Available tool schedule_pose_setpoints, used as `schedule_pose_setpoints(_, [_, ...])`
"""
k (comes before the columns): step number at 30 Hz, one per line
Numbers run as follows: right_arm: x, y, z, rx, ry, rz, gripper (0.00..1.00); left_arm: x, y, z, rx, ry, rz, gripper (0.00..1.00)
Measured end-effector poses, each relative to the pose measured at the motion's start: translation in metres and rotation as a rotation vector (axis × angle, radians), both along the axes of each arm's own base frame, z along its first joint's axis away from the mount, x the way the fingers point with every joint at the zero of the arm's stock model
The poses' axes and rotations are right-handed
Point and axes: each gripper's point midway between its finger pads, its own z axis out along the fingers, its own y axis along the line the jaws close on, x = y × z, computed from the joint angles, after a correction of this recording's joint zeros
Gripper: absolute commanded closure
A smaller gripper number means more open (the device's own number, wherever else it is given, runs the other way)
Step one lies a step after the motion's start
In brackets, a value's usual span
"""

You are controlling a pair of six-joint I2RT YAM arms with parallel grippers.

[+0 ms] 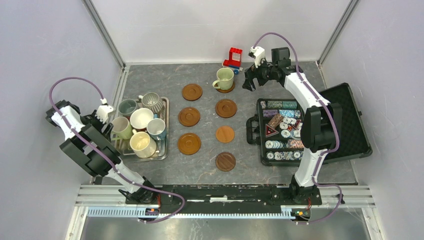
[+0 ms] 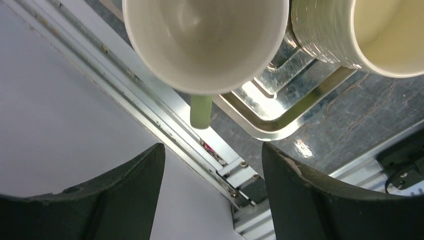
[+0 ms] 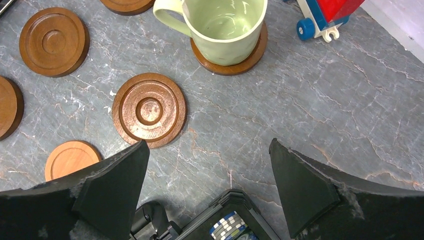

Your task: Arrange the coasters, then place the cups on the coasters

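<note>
Six mugs stood packed close in the metal tray, blocking entry between them; right of the tray, a bare table strip ran before the low coasters.

Pale green cup, brown coasters, grey marbled table

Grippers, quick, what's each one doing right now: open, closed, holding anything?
Left gripper: open, holding nothing; a green mug handle sits just ahead of it.
Right gripper: open, holding nothing.
</note>
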Motion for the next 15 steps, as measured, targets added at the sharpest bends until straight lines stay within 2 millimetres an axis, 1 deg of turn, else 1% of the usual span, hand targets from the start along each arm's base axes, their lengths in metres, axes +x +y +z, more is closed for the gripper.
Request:
schedule_pose_setpoints(3, [-0.003, 0.002, -0.003, -0.011, 0.0, 0.002, 0.02, 0.006, -0.001, -0.008, -0.024, -0.013, -0.024, 0.29])
schedule_pose_setpoints(7, [-0.006, 0.004, -0.005, -0.031, -0.006, 0.008, 0.02, 0.015, 0.0, -0.012, -0.033, -0.053, -0.035, 0.33])
schedule_pose_setpoints(15, [-0.007, 0.008, 0.001, -0.06, -0.042, 0.019, 0.02, 0.025, 0.0, -0.036, -0.069, -0.067, -0.043, 0.42])
